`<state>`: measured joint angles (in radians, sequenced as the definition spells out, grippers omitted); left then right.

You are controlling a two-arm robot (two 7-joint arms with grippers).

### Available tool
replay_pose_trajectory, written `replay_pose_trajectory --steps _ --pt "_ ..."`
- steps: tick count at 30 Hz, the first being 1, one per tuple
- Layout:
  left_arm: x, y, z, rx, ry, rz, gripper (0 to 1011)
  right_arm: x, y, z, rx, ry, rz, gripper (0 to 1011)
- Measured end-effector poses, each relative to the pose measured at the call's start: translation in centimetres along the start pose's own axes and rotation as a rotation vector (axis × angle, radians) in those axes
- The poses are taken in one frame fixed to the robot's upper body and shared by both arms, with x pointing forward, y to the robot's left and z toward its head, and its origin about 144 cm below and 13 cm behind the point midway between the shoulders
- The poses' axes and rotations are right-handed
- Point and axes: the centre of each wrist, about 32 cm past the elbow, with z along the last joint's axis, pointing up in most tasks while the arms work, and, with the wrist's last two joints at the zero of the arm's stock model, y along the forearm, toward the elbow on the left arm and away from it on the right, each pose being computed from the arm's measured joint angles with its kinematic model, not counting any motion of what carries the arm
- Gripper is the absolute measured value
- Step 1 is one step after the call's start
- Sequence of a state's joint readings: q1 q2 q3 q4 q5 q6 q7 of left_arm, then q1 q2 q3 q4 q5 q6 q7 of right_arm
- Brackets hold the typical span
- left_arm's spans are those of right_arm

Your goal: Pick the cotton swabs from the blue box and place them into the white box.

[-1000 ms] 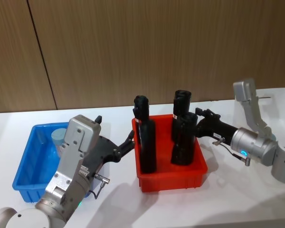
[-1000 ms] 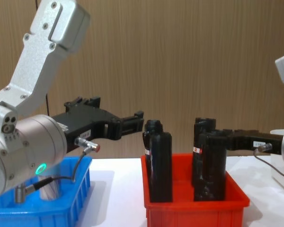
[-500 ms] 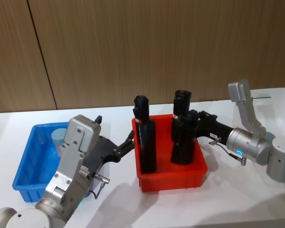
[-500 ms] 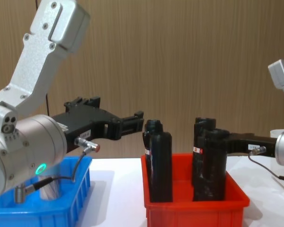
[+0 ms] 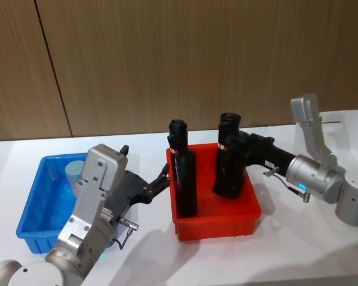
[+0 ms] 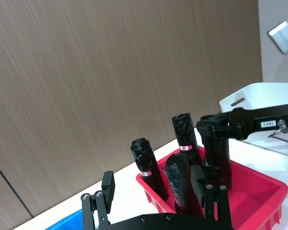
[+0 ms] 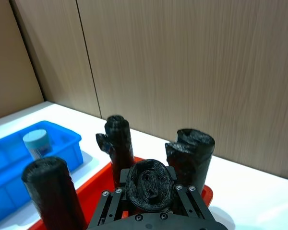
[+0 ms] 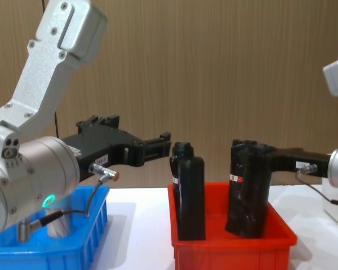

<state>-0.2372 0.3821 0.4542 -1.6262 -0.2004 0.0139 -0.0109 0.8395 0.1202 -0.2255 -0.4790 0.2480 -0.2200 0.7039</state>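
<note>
Since a second ago the right gripper (image 5: 238, 146) has begun closing on a black cylinder (image 5: 228, 170) in the red bin (image 5: 249, 214), tilting it. The left gripper (image 5: 161, 179), fingers spread, waits at nine o'clock of the bin. A swab jar (image 5: 74, 173) sits in the blue box (image 5: 30, 214); the white box (image 5: 346, 122) stands at three o'clock.

head high, chest low, share red bin (image 5: 215, 223)

Silver arms with glowing green or blue rings and thin grey cables end in black, white-labelled pincers.
</note>
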Motion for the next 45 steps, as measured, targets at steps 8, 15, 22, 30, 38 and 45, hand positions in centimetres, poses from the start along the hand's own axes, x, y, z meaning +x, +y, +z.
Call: replay_pose_trajectory --steps 8,15,22,30,38,45 --pt "0.0 0.0 0.0 0.000 0.000 0.000 1003 -0.8 -1.1 1.6 0.059 -0.009 -0.008 390" --pt "0.0 0.0 0.0 0.000 0.000 0.000 1003 -1.8 -2.2 3.5 0.105 -0.028 -0.022 358" --pt "0.0 0.0 0.0 0.000 0.000 0.000 1003 -2.9 -3.8 4.9 0.137 -0.046 -0.067 336" --pt "0.0 0.0 0.0 0.000 0.000 0.000 1003 -4.2 -6.2 6.0 0.157 -0.057 -0.161 336" --pt "0.0 0.0 0.0 0.000 0.000 0.000 1003 -5.0 -8.5 6.6 0.166 -0.056 -0.263 336" --pt "0.0 0.0 0.0 0.000 0.000 0.000 1003 -5.5 -10.3 7.2 0.172 -0.062 -0.369 336"
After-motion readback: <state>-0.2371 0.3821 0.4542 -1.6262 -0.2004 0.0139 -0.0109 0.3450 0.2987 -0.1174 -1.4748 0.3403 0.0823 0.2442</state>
